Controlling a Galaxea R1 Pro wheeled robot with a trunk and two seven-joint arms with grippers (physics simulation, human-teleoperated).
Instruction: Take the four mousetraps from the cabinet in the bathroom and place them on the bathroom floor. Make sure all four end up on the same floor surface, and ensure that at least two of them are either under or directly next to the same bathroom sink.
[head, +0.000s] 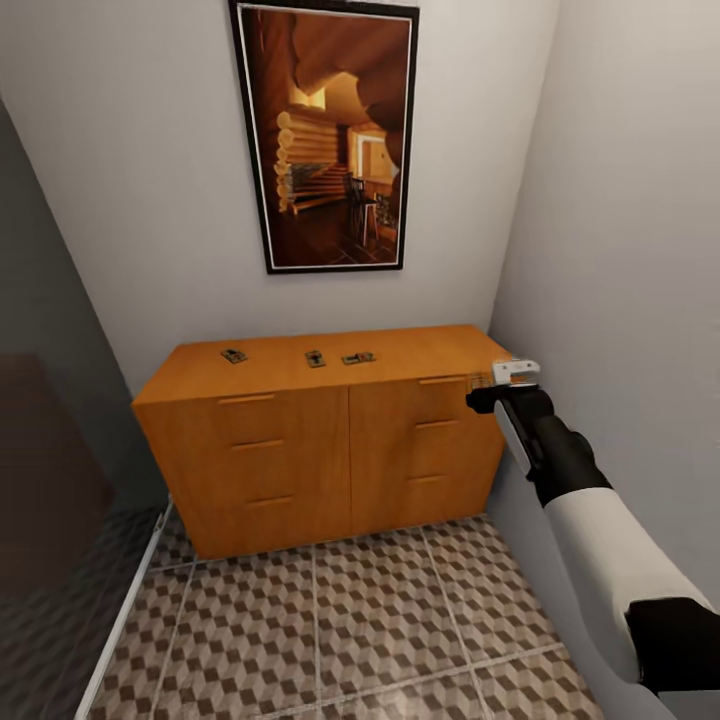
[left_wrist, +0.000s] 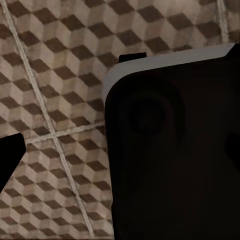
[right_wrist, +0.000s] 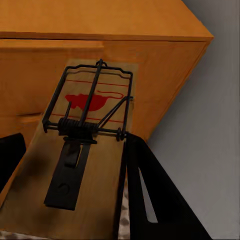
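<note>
- Gripping one mousetrap (right_wrist: 82, 150), the right tool (head: 497, 385) is held off the front right corner of the cabinet (head: 300, 450); the board is clamped between its fingers, long axis running along them.
- Three mousetraps are left on the cabinet top: (head: 234, 355), (head: 316, 358), (head: 358, 357), well apart from the tool.
- The bathroom floor (head: 350, 620) is seen bare below; the right wall (head: 620, 250) is close beside the arm.
- Left tool: state cannot be told.
</note>
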